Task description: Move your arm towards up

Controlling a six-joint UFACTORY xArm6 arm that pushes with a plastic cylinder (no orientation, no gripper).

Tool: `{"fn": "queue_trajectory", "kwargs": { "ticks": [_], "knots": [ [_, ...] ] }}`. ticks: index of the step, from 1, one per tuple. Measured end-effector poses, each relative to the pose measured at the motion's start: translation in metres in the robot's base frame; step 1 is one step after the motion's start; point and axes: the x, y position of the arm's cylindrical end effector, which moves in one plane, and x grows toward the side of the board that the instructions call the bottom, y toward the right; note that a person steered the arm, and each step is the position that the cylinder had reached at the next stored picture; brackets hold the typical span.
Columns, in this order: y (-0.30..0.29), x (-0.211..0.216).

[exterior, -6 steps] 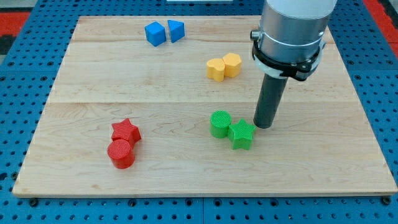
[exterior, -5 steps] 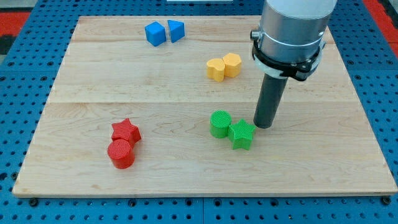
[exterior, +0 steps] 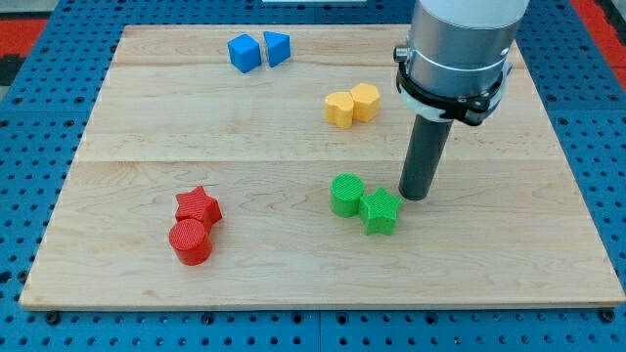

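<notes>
My tip (exterior: 415, 198) rests on the wooden board (exterior: 293, 147), right of centre. It stands just right of and slightly above the green star (exterior: 380, 211), very close to it. The green cylinder (exterior: 346, 194) sits touching the star's left side. Toward the view's top from the tip lie two yellow blocks (exterior: 352, 105), side by side. The grey arm body (exterior: 458, 49) rises above the rod at the view's top right.
A blue cube (exterior: 244, 52) and a blue wedge-like block (exterior: 277, 47) sit near the board's top edge. A red star (exterior: 198, 206) and a red cylinder (exterior: 191, 241) sit together at the lower left. Blue pegboard (exterior: 29, 147) surrounds the board.
</notes>
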Motion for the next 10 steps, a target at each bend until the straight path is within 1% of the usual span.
{"fn": "queue_trajectory", "kwargs": {
  "ticks": [5,6,7,8,9,10],
  "knots": [
    [0.016,-0.012],
    [0.036,-0.067],
    [0.033,-0.110],
    [0.033,-0.165],
    [0.004,-0.204],
    [0.028,-0.234]
  ]
}}
